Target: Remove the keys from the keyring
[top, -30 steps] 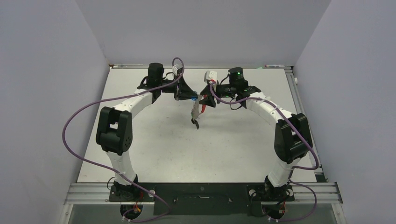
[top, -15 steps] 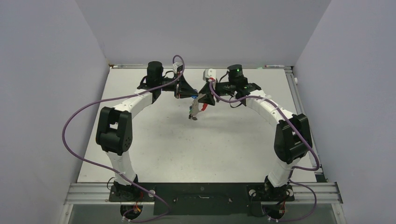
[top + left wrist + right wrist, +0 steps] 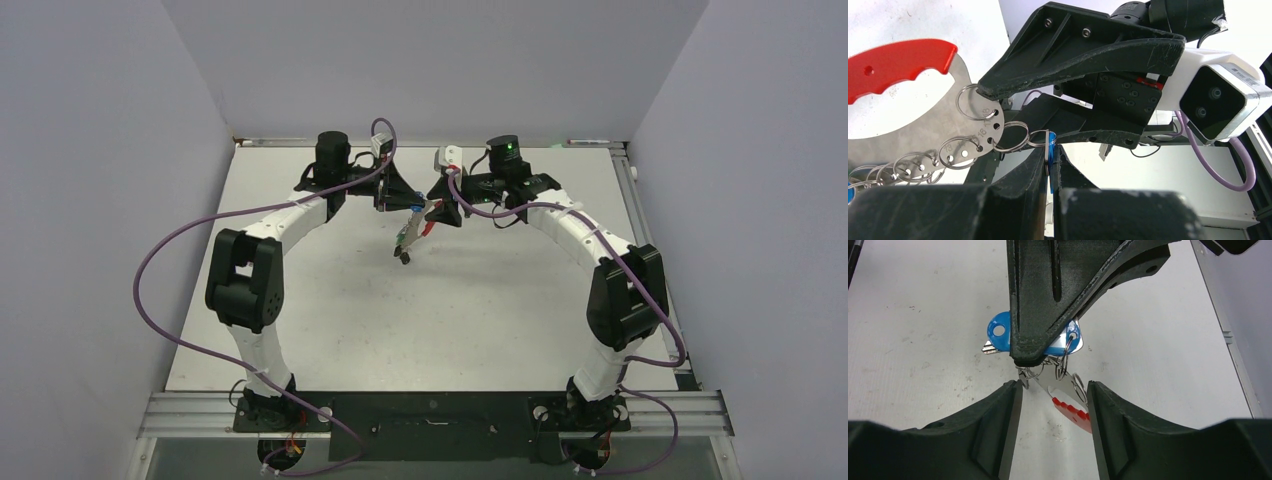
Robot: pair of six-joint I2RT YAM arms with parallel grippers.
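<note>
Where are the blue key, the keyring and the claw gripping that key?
Blue key (image 3: pixel 1004 343): right wrist view, on its blue head.
Keyring (image 3: pixel 898 62): left wrist view, on its red grip.
Left gripper (image 3: pixel 1050 159): left wrist view, midway between its fingertips, which pinch the key.

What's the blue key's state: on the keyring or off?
On. The blue key, clamped in the left gripper, is chained through small split rings to a hole in the keyring, per the left wrist view.

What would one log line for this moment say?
left fingers: shut on blue key | right fingers: straddling keyring, grip unclear | keyring: dangling in air
</note>
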